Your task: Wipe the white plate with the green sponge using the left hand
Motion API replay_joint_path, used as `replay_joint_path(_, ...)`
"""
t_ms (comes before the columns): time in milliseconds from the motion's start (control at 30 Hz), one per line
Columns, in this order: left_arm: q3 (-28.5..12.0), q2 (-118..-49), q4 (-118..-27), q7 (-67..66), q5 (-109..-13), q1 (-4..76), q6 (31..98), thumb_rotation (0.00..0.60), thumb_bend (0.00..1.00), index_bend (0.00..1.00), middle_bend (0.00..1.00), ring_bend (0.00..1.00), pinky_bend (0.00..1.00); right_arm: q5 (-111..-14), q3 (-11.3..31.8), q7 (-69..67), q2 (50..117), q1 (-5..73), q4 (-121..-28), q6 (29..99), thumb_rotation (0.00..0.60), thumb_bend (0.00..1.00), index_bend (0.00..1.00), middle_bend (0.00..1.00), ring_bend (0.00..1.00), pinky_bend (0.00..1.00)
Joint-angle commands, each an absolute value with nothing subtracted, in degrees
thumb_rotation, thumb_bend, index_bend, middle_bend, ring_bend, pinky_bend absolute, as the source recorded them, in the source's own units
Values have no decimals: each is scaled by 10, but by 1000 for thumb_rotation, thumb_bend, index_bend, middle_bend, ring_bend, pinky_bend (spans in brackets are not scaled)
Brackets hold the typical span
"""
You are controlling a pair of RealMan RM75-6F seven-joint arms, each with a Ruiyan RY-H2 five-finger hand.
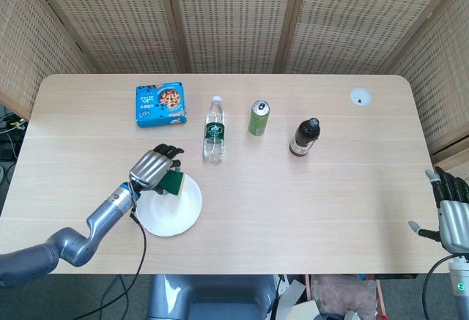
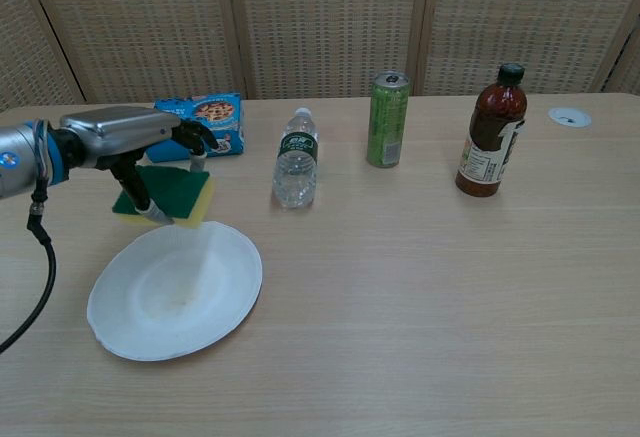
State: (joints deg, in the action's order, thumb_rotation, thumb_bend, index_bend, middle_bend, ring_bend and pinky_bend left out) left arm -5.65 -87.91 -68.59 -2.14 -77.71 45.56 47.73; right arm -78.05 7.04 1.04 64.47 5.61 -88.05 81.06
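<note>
The round white plate [image 2: 175,289] was found lying near the front edge of the pale wooden table [image 2: 420,297]. Just beyond the plate's far rim, the green sponge with a yellow backing [image 2: 166,194] was held lifted off the plate, gripped in the curled fingers of the left hand [image 2: 130,135]. It was judged that the sponge should be lowered flat and pressed lightly. Open room lay right of the plate; the clear plastic water bottle [image 2: 295,165] stood near behind. The right hand [image 1: 453,214] hung idle, fingers spread, holding nothing.

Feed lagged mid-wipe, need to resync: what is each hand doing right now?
Left hand: holding the green sponge, lifted off the white plate.
Right hand: open, holding nothing, at the table's edge.
</note>
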Motion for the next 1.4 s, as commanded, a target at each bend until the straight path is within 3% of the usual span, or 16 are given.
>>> replay_joint_path(33,-62,-864,-657,-15,-755,448,469,600,100,703,164,132,132,-782,70,11,644,55,-882,812,600,0,35,0,0,0)
replay_joint_path(600,-44,-949,-409,81,-719,432,364,600,99,665,160,128,131,-778,69,32,652,59,-884,807,600,0,35,0,0,0)
replay_joint_path(667,-41,-960,-389,92,-726,432,360,600,95,596,134,104,118,-776,69,35,653,60,-883,804,600,0,35,0,0,0)
replay_joint_path(700,-40,-966,-379,97,-729,433,356,600,78,509,105,79,102,-775,69,36,654,61,-883,804,600,0,35,0,0,0)
replay_joint_path(800,-35,-973,-365,107,-733,436,334,600,7,117,15,11,40,-773,70,37,654,61,-882,802,600,0,35,0,0,0)
replay_joint_path(833,-35,-973,-365,111,-734,437,327,600,0,27,1,1,21,-773,70,37,654,61,-882,802,600,0,35,0,0,0)
replay_joint_path(933,-39,-965,-374,128,-734,439,316,600,0,0,0,0,2,-772,71,35,653,61,-883,803,600,0,35,0,0,0)
replay_joint_path(1167,-59,-885,-481,162,-736,414,376,600,0,0,0,0,0,-778,71,23,646,56,-890,814,600,0,35,0,0,0)
replay_joint_path(1400,-82,-764,-680,124,-725,309,582,600,0,0,0,0,0,-796,69,0,634,47,-898,834,600,0,35,0,0,0)
